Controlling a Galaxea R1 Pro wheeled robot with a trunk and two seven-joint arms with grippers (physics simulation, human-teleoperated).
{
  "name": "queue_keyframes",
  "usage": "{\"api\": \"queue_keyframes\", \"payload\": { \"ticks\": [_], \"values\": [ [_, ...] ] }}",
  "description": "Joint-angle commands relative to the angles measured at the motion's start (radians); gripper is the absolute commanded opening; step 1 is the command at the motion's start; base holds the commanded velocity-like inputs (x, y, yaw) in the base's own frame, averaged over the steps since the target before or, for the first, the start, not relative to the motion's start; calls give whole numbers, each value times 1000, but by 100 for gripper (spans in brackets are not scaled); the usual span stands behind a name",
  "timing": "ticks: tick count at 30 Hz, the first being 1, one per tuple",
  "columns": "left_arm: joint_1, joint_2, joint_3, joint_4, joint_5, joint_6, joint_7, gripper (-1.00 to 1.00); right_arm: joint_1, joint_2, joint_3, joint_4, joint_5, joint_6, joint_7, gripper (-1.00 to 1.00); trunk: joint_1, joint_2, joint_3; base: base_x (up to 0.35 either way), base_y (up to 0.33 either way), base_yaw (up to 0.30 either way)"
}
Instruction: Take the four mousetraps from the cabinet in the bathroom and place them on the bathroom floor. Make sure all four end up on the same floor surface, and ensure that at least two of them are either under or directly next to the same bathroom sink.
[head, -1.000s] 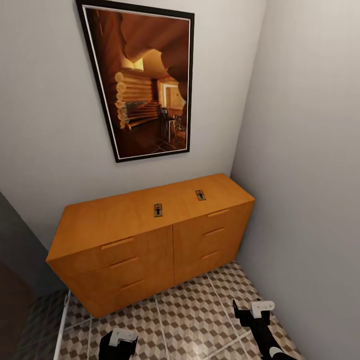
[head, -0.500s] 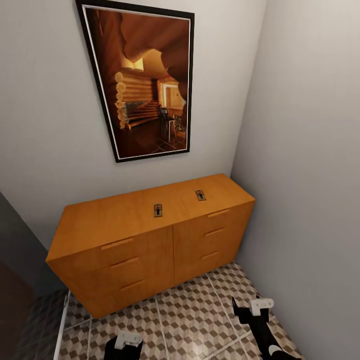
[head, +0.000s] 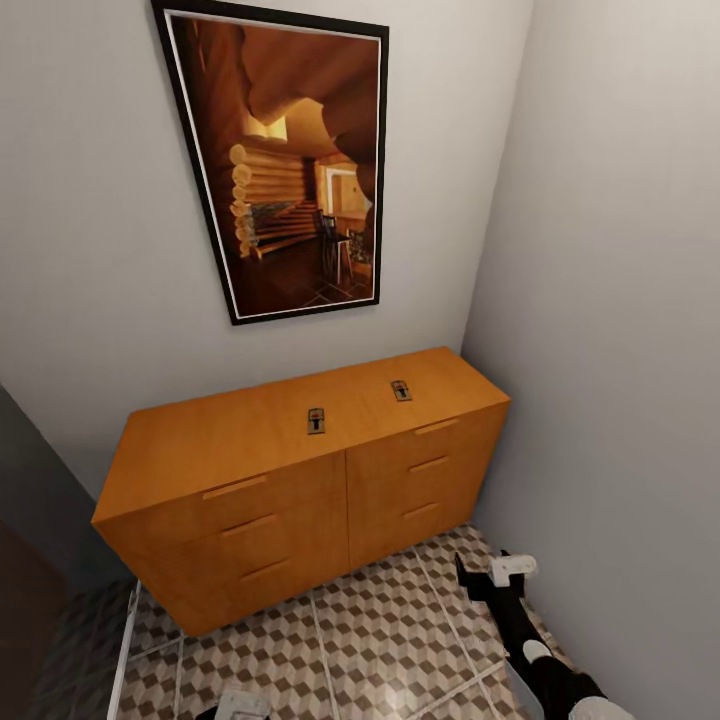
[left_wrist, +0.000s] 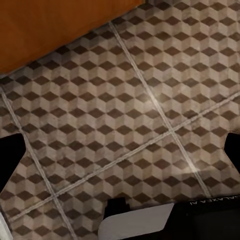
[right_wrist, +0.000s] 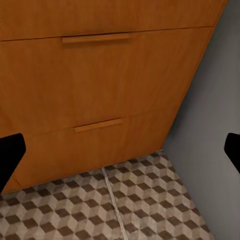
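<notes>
**Two traps on the cabinet top, both above and ahead of the right gripper**

Head view. I see two mousetraps lying flat on the cabinet (head: 300, 470) top: one trap (head: 316, 420) near the middle of the front edge, the other trap (head: 401, 390) toward the right end, about midway between front and back edges. Each lies with its long axis running front to back across the top. The other two traps I cannot place. The right gripper (head: 490, 578) hangs low over the floor (head: 380, 640), in front of the cabinet's right-hand drawers and well below the top. The left gripper (head: 240, 708) is barely in frame at the lower edge, also low.

Wrist views. In the right wrist view the finger tips (right_wrist: 11, 150) sit at opposite borders, so I read that hand as spread wide and empty. The left wrist view looks at floor tile, its fingers likewise apart, holding nothing.

Judgement: the right arm is nearer the right-end trap; reaching it calls for a lift up and forward.
</notes>
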Motion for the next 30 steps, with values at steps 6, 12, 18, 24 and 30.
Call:
{"api": "queue_keyframes", "payload": {
  "ticks": [6,12,18,24,30],
  "values": [
    [41,9,-9,5,9,-6,-2,100,-1,-3,10,-191,-5,173,-5,100,1,-2,-2,0,0,0],
    [65,20,-8,5,9,-7,-3,100,-1,-5,11,-371,-6,308,-5,100,1,-2,-2,0,0,0],
    [71,26,-8,4,9,-9,-2,100,1,-6,11,-559,-7,430,-5,100,1,-2,-2,0,0,0],
    [72,30,-8,3,9,-9,-2,100,38,-6,11,-815,-7,654,-6,100,1,-2,-2,0,0,0],
    [72,30,-8,3,9,-9,-2,100,71,-6,11,-1083,-5,896,-7,100,1,-2,-2,0,0,0]
  ]
}}
